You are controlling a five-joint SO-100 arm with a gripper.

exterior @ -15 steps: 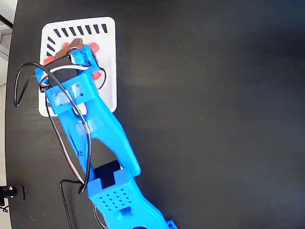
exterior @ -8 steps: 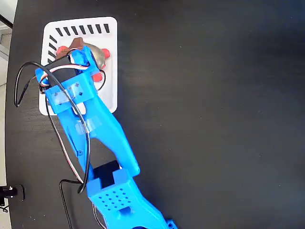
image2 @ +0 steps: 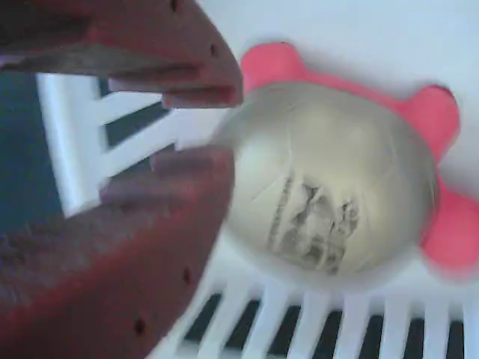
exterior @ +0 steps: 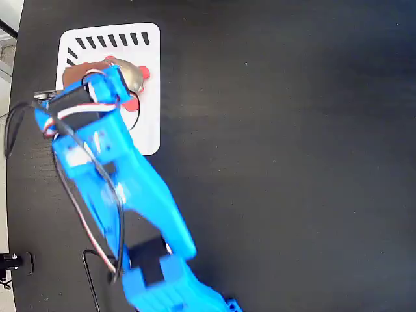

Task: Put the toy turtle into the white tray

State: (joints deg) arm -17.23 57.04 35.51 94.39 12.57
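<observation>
1. The toy turtle (image2: 329, 187) lies in the white tray (exterior: 148, 117), shell up, near the tray's slotted corner; in the fixed view its shell and a red foot show just past the blue arm (exterior: 117, 182).
2. In the wrist view the turtle sits just to the right of the claw (image2: 196, 127), whose two dark red fingers (image2: 150, 45) stand a little apart with only tray between them. The lower finger's tip looks close to the shell or touching it; blur hides which.
3. The shell is round, so no long axis matters. To my eye the task looks done, and backing the claw away leftward, clear of the shell, is what remains.
4. A small printed label on the shell is too smeared to read.
5. The tray rests on the black table (exterior: 292, 162).
</observation>
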